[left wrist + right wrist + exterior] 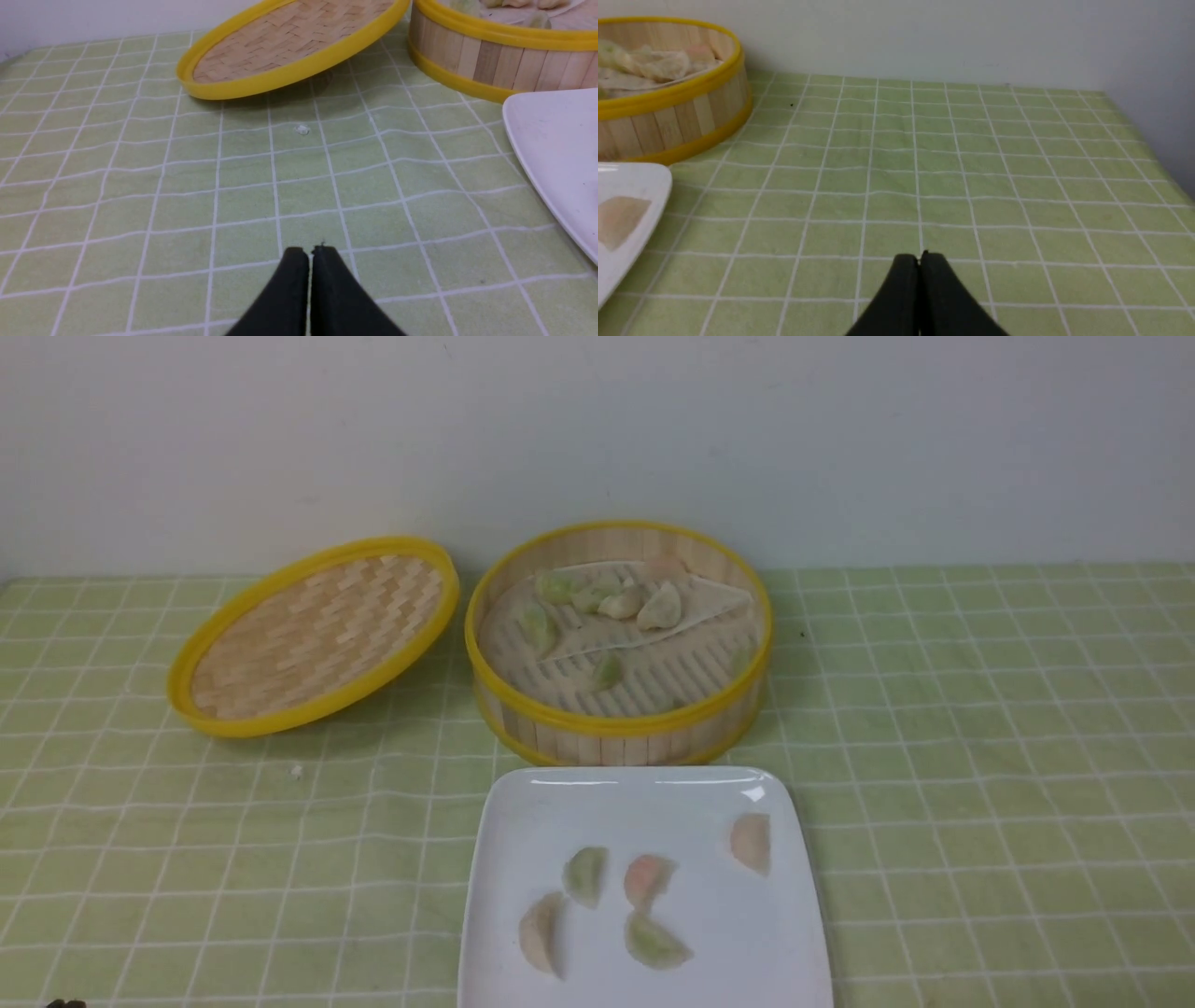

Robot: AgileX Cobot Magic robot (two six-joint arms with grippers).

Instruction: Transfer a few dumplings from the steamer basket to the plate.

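1. Lying on the plate [644, 803] in the front view: five of the dumplings [649, 881], four clustered toward the near middle and one alone [752, 842] near the right edge.
2. Sitting just nearer than the steamer basket [618, 733], far edge close under its wall; touching or not, cannot tell.
3. Running off the picture along the plate's near edge, so its front corners are cut off.
4. Resting in the basket: more dumplings [661, 607], bunched at the far side on a folded pale liner [719, 602], with green ones [607, 669] scattered over the slatted floor; exact count hard to make out.
5. Leaning just left of the basket: a woven lid [313, 635], tilted, its right rim raised near the basket's rim.
6. Showing a small pale speck [296, 770] on the green checked cloth of the table [980, 756], nearer than the lid.
7. Leaving open cloth well to the right of basket and plate, out to the table's edge by the wall in the right wrist view.
8. Hovering low over bare cloth: left gripper [309, 249], fingers [292, 280] pressed together, gripping nothing.
9. Doing likewise on the other side: right gripper [919, 255], fingers [941, 289] closed tip to tip and empty, basket and plate corner at that picture's edge.
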